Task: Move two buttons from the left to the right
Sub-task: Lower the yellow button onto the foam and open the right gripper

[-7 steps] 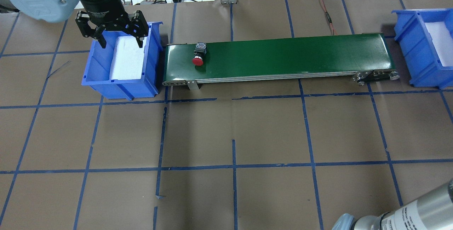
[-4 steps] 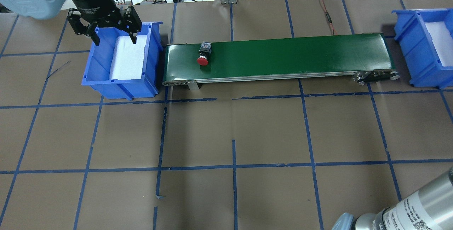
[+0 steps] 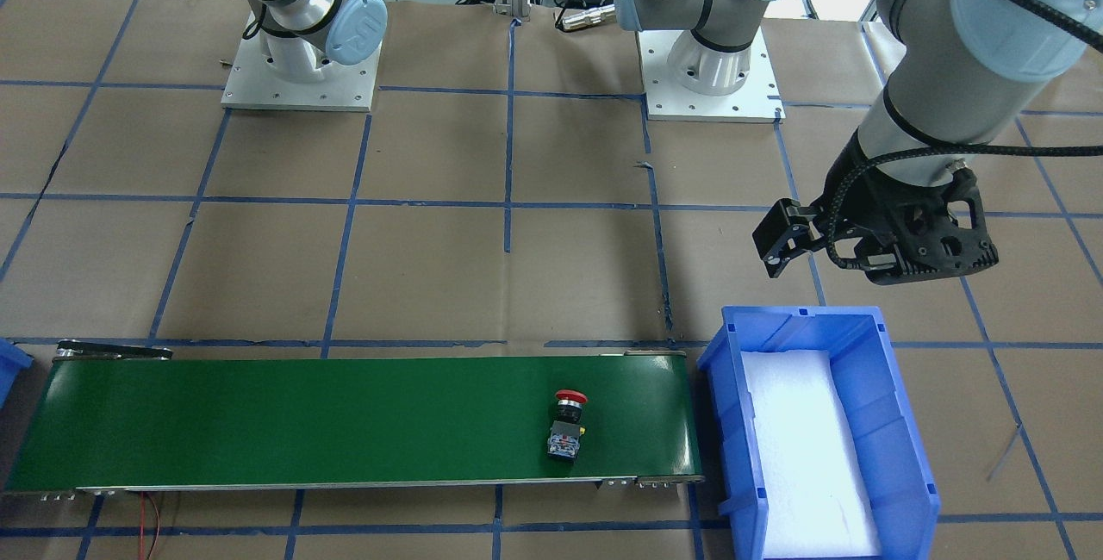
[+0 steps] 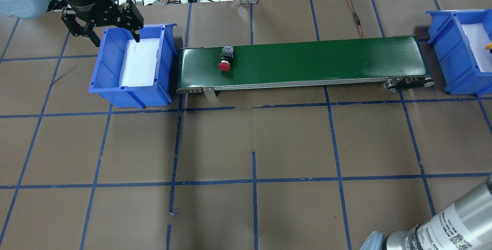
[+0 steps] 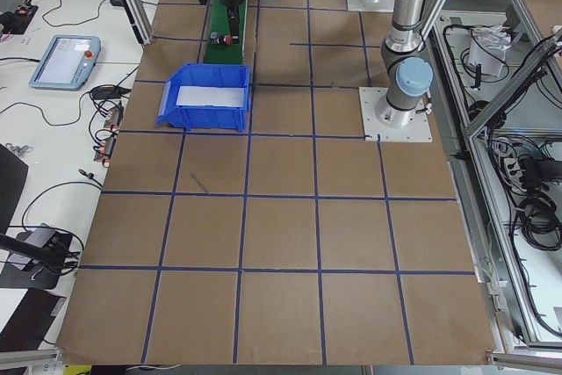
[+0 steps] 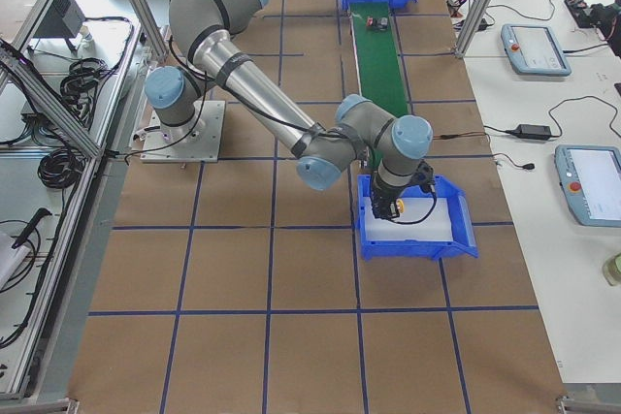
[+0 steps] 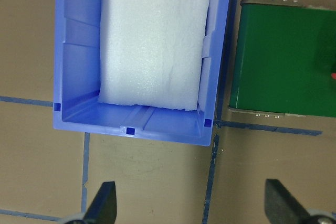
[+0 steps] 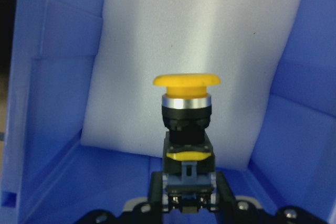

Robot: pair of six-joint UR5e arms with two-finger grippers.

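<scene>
The table [image 4: 292, 142], covered in brown paper with a blue tape grid, fills the overhead view. A green conveyor belt [image 4: 315, 59] runs across the upper middle of that view. The left blue bin [image 4: 130, 98] sits at its left end and the right blue bin [image 4: 449, 50] at the frame's right edge, each lined with white foam.

The left gripper [image 4: 115, 38] hovers in the upper left, over the near end of the left blue bin, fingers spread wide with nothing between them. There is white lettering on its wrist, too small to read.

The right gripper [image 8: 186, 198] is clamped on the block body of the yellow button [image 8: 186, 114], cap outward, above the foam inside the right blue bin. A printed label with a square code shows on that arm at lower right of the overhead view (illegible).

The red button [image 4: 225, 59] lies on its side on the belt, near its left end.
</scene>
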